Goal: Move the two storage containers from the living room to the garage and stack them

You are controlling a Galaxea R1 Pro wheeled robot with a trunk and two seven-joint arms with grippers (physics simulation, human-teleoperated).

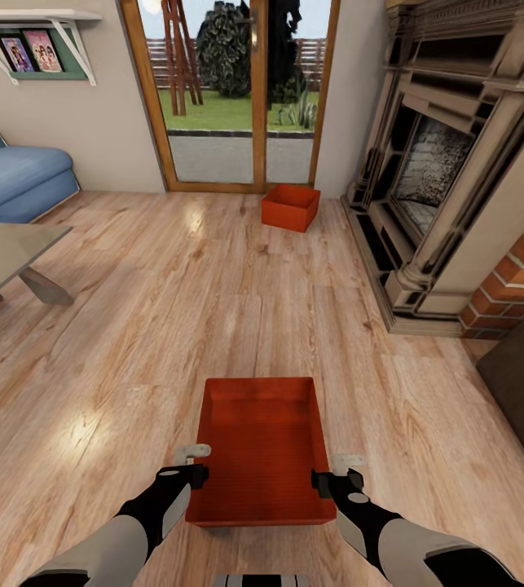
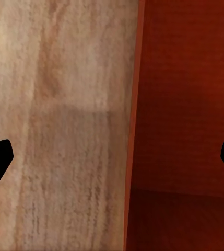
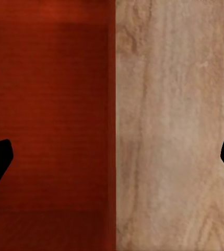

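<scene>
The room is a living room with a light wood plank floor [image 1: 213, 310] running from the robot to wood-framed glass doors [image 1: 241, 90] at the far wall, through which grass and a fence show. To the right stands a fireplace [image 1: 449, 163] of beige stone with brick at its near corner; to the left a blue sofa [image 1: 13, 179] sits against the wall beneath a small shelf [image 1: 37, 37] carrying two pictures, and the corner of a grey low table [image 1: 5, 257] juts in at the left edge. One orange-red storage container [image 1: 262, 448] rests on the planks just ahead of the robot, open side up. The left gripper [image 1: 192, 452] is at its left wall and the right gripper [image 1: 345, 463] at its right wall; in both wrist views the jaws stand apart, each pair straddling a thin container wall, with red interior on one side and plank floor on the other. The second storage container [image 1: 291, 207] sits well away on the floor, near the glass doors and just beside the fireplace base.
</scene>
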